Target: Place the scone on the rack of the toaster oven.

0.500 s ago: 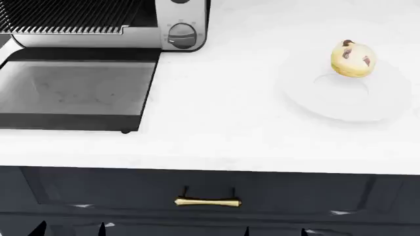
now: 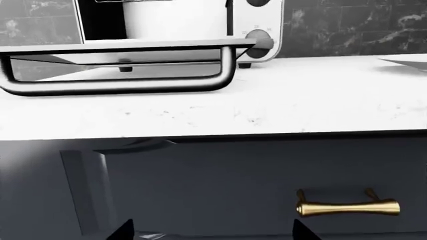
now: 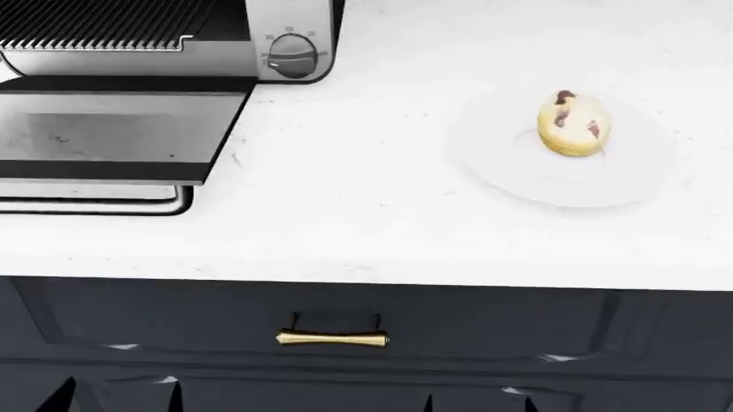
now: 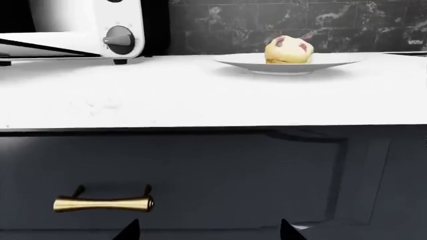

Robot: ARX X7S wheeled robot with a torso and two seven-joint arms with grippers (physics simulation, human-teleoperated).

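1. While both arms hang low in front of the dark navy cabinet, the head view has drawn back and shifted since half a second ago: the oven door's curved grey handle (image 3: 98, 206) now shows, and the brass drawer pull (image 3: 332, 339) sits higher in view.
2. The small pale-yellow scone with red-brown fruit bits (image 3: 574, 124) rests untouched on the round white plate (image 3: 504, 167), towards the white marble counter's (image 3: 366, 215) right end.
3. The boxy silver-and-black toaster oven (image 3: 292, 43) stands at the counter's back left corner, its glass door (image 3: 115, 137) dropped open and the silvery wire rack (image 3: 98, 30) exposed.
4. Only dark fingertips show for the left gripper (image 2: 210, 231) and the right gripper (image 4: 207, 229); their tips stand apart, released, holding nothing.
5. My judgement: the reach for the scone has not begun.
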